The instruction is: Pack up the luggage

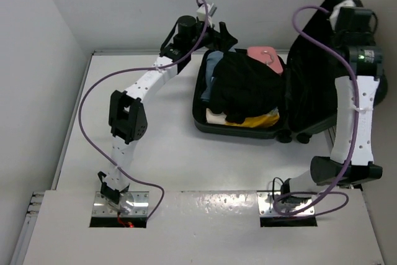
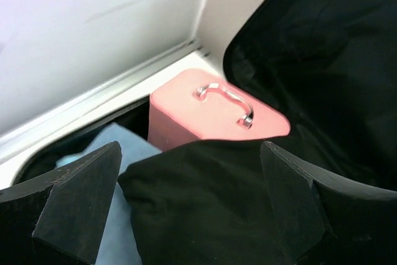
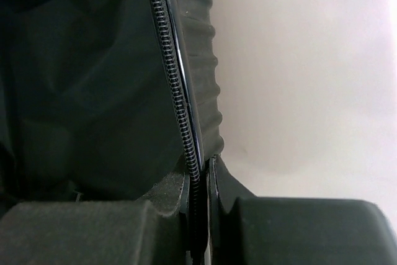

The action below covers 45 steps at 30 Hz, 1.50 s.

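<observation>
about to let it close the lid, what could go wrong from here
1. The right gripper pinches only the thin zipper rim of the suitcase lid; that grip could slip as the lid swings.
2. The black garment and pink case seem heaped high, so the lid may jam or trap fabric in the zipper.
3. The open left gripper hovers left of the pink case, probably in the lid's path.

The left arm and right arm are white perforated links joined by black housings. A purple cable trails back from each arm's jaws to a screwed metal base plate. A green light glows behind the right jaws. The left gripper has black wedge fingers.
</observation>
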Tool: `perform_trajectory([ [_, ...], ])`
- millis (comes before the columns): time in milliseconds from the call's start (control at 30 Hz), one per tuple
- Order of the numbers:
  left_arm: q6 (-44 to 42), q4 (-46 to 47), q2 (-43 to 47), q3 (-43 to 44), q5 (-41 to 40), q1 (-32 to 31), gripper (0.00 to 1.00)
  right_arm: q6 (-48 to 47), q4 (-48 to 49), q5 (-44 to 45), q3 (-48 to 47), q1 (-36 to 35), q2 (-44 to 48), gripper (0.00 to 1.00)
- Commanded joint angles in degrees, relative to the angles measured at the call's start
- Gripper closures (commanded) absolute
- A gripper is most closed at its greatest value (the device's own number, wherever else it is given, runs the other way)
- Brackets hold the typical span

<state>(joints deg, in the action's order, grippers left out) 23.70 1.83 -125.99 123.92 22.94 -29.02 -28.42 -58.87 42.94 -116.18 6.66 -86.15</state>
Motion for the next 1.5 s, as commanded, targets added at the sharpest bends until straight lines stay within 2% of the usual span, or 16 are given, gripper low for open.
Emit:
perform_trajectory([
  [0,2.31,1.25,5.75,-3.06,-0.08,1.32,0.01,8.12,0.52,-11.74,-1.41,-10.50,-3.23,0.98],
  [133,2.31,1.77,8.92,-7.54,-0.88,3.00,0.01,11.80,-3.96,-10.94,-5.01,-23.84,-6.91,0.94],
  [233,2.31,2.56,11.99,-11.49,-2.11,4.49,0.01,14.45,-7.12,-12.61,-9.48,-33.97,-11.31,0.82],
  [267,2.31,2.57,12.96,-14.29,-3.41,5.19,0.01,14.97,-7.31,-14.09,-10.98,-39.38,-13.67,0.69],
  [333,2.31,4.93,16.30,-17.64,-4.04,5.81,0.01,14.54,-5.91,-14.29,-14.94,-43.29,-17.20,0.59],
  [367,2.31,5.81,17.61,-21.23,-4.83,7.29,0.01,14.02,-4.51,-13.85,-15.65,-48.61,-18.17,0.41],
  [467,3.54,10.91,22.45,-27.91,-7.01,11.15,0.01,7.80,8.02,-11.57,-17.50,-55.40,-22.56,0.11],
  [600,5.56,9.79,26.41,-30.31,-17.55,17.75,0.01,4.69,22.10,-13.56,-19.87,-58.77,-23.81,0.03],
  [667,0.77,6.54,28.42,-30.31,-26.22,19.52,0.01,8.45,28.14,-18.38,-19.45,-57.73,-21.01,0.03],
  [767,-5.66,5.91,29.49,-31.71,-34.00,20.66,0.01,11.89,36.07,-20.43,-11.71,-56.41,-16.08,0.01],
  [900,-8.40,2.05,29.23,-32.34,-41.74,21.98,0.01,18.21,37.25,-19.83,-12.49,-49.58,-13.26,0.03],
  [1000,-8.93,2.04,28.08,-34.79,-39.21,23.21,0.01,21.21,36.47,-16.32,-11.18,-42.54,-12.20,0.08],
  [1133,-10.00,0.91,20.99,-31.67,-35.86,25.84,0.01,34.19,31.02,-17.09,-3.02,-23.95,-8.61,0.22],
  [1200,-9.47,-5.14,14.16,-26.74,-33.75,27.34,0.01,36.85,28.73,-18.75,3.32,-20.47,-8.07,0.28],
  [1267,-10.69,-8.49,10.52,-21.28,-26.22,29.36,0.01,40.02,25.14,-20.09,6.56,-15.89,-8.42,0.33],
  [1467,-13.16,-15.97,5.42,-22.39,-17.85,28.76,0.11,45.03,22.13,-28.59,14.22,-4.76,-11.84,0.41],
])
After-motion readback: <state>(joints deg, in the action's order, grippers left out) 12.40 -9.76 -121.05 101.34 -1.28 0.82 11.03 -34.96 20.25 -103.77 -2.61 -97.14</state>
